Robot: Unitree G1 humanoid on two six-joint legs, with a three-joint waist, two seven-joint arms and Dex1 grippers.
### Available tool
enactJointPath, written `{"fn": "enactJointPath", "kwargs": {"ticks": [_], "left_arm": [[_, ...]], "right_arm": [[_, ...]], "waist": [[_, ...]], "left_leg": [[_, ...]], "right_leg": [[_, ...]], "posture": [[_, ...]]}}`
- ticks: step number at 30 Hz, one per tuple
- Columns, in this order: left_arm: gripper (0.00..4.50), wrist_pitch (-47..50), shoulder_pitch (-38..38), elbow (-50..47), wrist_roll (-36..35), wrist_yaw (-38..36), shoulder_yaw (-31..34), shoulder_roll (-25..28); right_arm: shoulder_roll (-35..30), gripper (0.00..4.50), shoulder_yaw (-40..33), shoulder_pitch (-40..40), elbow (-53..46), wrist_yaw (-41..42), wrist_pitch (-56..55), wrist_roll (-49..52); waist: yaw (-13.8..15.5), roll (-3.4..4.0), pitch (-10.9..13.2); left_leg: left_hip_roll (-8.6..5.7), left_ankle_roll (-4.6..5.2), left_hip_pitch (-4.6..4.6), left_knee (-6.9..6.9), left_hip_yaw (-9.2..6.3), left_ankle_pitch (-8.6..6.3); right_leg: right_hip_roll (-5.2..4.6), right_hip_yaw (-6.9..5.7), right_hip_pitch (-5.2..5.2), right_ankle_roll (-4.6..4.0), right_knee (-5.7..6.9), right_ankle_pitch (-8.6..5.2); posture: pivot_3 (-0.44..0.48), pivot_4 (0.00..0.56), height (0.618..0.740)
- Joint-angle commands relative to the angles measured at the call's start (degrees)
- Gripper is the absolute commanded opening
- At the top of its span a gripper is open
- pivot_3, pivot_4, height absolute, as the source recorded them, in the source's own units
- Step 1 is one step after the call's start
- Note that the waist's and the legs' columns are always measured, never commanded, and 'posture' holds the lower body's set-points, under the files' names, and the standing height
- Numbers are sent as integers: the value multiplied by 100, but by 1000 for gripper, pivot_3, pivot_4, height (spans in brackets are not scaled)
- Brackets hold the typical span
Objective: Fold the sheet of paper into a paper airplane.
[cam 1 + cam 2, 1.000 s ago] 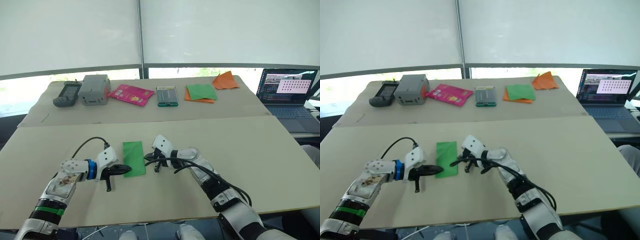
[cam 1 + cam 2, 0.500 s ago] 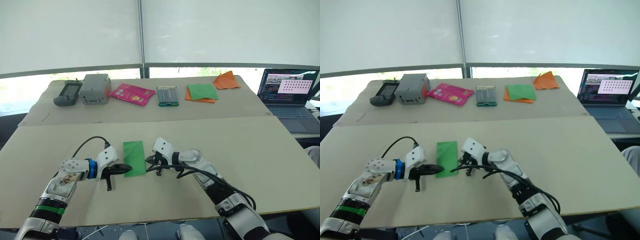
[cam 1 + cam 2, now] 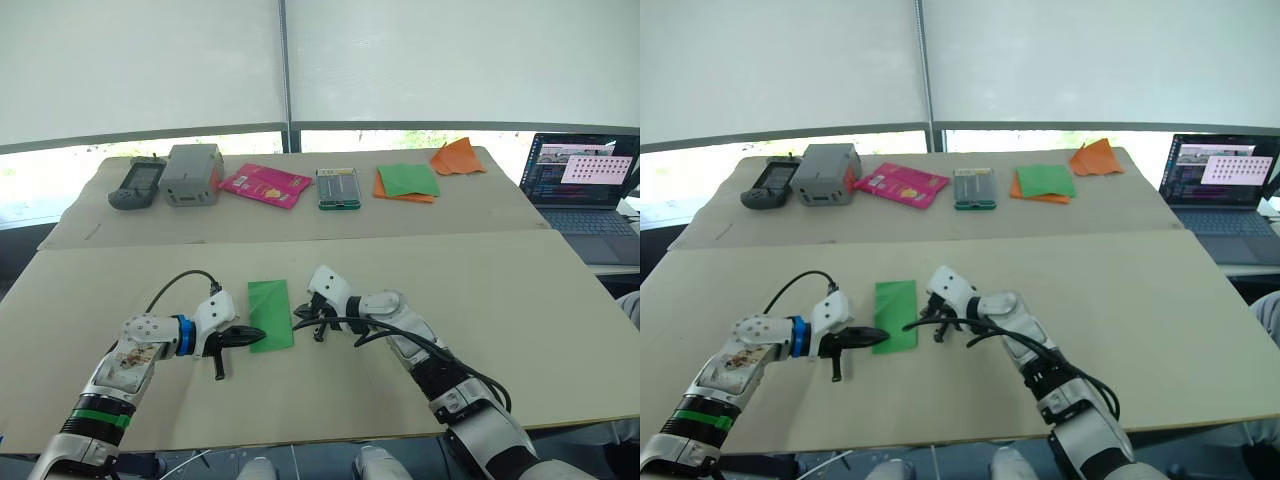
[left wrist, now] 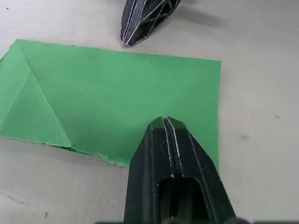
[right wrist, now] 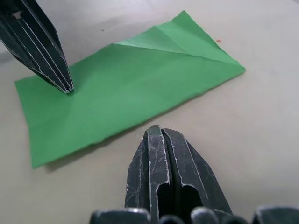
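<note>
— Where is the folded rectangular bright green sheet of paper [image 3: 270,315]?
— Flat on the near beige counter [image 3: 520,330], between both arms.
— And the left end effector [image 3: 252,336]?
— Fingers pressed together, tip resting on the sheet's near left part.
— The right end effector [image 3: 298,315]?
— Also closed, holding nothing, tip just beside the sheet's right edge.

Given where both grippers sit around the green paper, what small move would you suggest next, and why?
Probably slide the right gripper onto the paper's edge to start the next fold. The sheet of paper lies flat, folded in half with one corner creased. The left gripper, fingers shut, pins its near left edge; the right gripper's shut fingers rest just off the opposite edge.
</note>
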Motion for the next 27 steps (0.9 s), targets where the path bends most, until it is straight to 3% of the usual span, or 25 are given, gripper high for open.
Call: {"fn": "enactJointPath", "kwargs": {"ticks": [1, 27], "left_arm": [[0, 148, 121, 155, 185, 65, -114, 26], [0, 201, 226, 16, 156, 108, -64, 75]], "right_arm": [[106, 15, -99, -168, -48, -4, -106, 157], [3, 15, 323, 178, 254, 199, -218, 24]], "waist": [[3, 1, 3], [4, 5, 5]], "left_leg": [[0, 0, 0, 0, 0, 0], [0, 0, 2, 0, 0, 0]], "right_leg": [[0, 0, 0, 0, 0, 0], [0, 0, 2, 0, -1, 0]], "posture": [[0, 150, 740], [0, 150, 740]]}}
